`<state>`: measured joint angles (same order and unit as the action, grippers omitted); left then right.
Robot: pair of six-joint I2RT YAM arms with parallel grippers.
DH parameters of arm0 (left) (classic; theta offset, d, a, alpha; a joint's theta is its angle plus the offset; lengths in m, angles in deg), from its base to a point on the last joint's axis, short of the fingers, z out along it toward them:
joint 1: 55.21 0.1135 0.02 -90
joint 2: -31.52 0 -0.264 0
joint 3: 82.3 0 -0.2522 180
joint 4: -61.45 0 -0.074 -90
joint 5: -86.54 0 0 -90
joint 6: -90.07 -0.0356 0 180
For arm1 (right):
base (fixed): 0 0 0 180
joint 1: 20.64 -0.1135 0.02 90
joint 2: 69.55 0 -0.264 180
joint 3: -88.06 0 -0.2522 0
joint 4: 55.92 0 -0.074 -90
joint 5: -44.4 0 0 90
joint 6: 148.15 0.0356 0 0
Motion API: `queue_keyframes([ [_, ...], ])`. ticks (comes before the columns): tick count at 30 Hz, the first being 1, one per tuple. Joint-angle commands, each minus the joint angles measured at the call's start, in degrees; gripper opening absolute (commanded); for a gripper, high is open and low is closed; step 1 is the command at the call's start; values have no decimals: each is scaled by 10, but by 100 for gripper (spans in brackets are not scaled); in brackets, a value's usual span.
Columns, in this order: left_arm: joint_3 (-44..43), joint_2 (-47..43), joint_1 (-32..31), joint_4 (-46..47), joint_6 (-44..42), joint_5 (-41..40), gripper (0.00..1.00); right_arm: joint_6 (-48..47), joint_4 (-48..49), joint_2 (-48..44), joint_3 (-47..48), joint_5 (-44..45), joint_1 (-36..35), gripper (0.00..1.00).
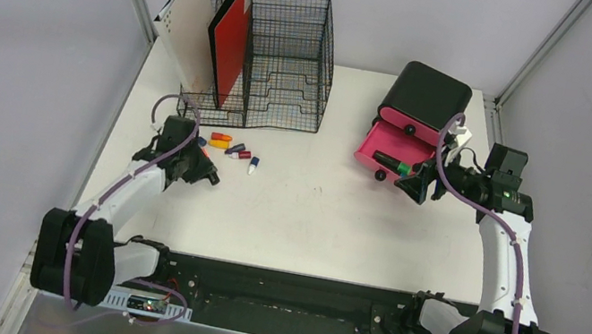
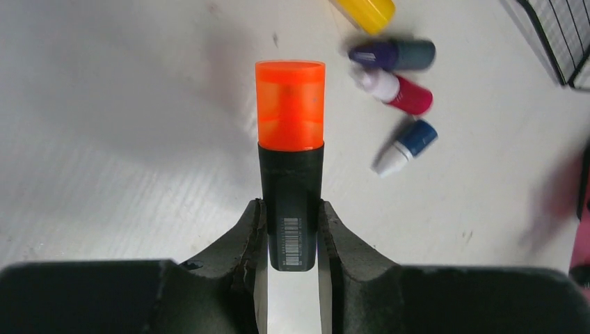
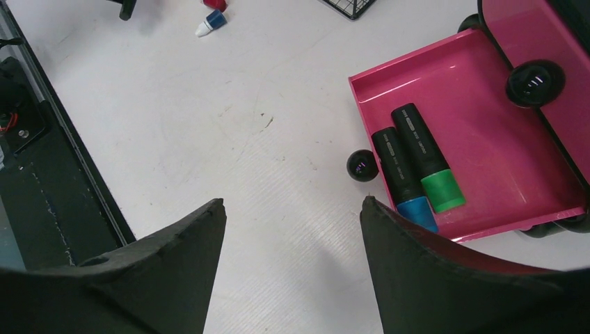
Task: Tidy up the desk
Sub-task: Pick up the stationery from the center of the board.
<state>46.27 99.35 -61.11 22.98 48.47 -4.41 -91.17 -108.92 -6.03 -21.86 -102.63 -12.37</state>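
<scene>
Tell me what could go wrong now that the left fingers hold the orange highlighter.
1. The left fingers pinch the orange highlighter only near its tail, so it may pivot or slip in transit.
2. The right fingers hang open by the pink drawer, so they might bump it.
3. Loose small items lie close by and could get knocked.

The left arm (image 1: 130, 189) is stretching out from its base at the near left corner of the desk (image 1: 310, 224) along the left edge. The left gripper (image 2: 291, 209) is pinching an orange-capped marker (image 2: 290, 163) by its dark barrel. The right arm (image 1: 506, 257) is standing along the right edge, elbow bent and wrist pointing inward. The right gripper (image 3: 292, 205) is hanging with its jaws wide apart, gripping nothing.
</scene>
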Motion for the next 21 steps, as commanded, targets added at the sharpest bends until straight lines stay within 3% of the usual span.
queue_keyframes([
  [1, 66, -82, -1, 143, -40, 136, 0, 0, 17, -7, -2, -45, 3, 74],
  [7, 133, -158, -53, 243, -47, 183, 0, 12, 23, 1, -7, -85, 6, 74],
  [12, 158, -192, -146, 304, -51, 148, 0, 25, 35, 12, -15, -119, 13, 74],
  [21, 164, -197, -260, 389, -61, 87, 0, 75, 83, 21, -36, -174, 13, 74],
])
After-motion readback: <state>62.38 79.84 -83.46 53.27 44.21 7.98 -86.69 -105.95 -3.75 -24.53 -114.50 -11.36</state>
